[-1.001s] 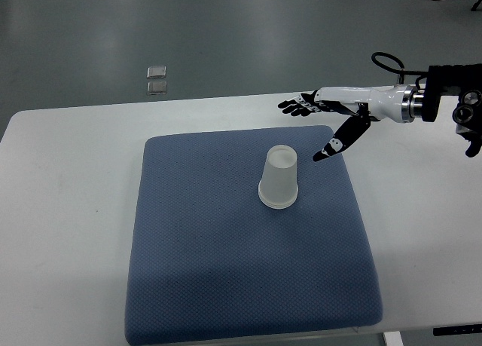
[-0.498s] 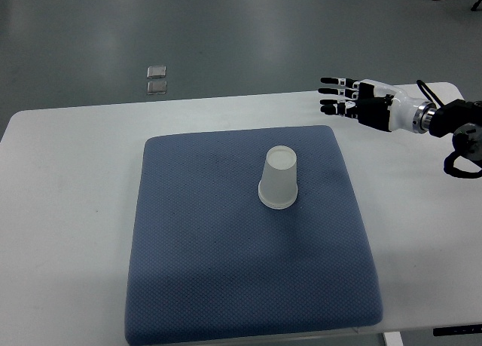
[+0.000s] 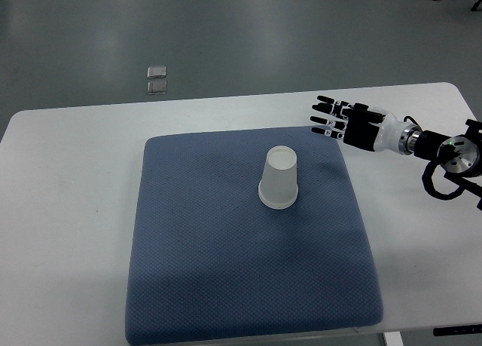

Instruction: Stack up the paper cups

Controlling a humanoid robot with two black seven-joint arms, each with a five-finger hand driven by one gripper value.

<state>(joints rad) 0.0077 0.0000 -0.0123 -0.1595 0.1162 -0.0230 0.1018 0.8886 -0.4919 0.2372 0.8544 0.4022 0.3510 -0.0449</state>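
A white table (image 3: 68, 180) is seen from steeply above, with grey floor (image 3: 226, 29) beyond its far edge. A blue textured mat (image 3: 226, 286) covers the middle of the table. One pale, translucent white paper cup (image 3: 279, 179) stands upside down on the mat, a little toward its far right part, with the closed base facing up and the wide rim resting on the fabric. It looks like a single cup, though whether others are nested inside it cannot be told. No brand, label or writing can be read on the cup, the mat or the table. The right hand (image 3: 348, 125) reaches in from the right edge, over the table just beside the mat's far right corner and well apart from the cup. Its black-and-white fingers (image 3: 325, 120) are stretched out straight and slightly spread, pointing left, holding nothing. Behind the hand, a white wrist leads to a round silver joint with dark cables (image 3: 437, 186) looping beside it. On the floor past the table's far edge, toward the left, lie two small pale square objects (image 3: 157, 78), one just beside the other; they are too small to identify. The left arm does not appear.
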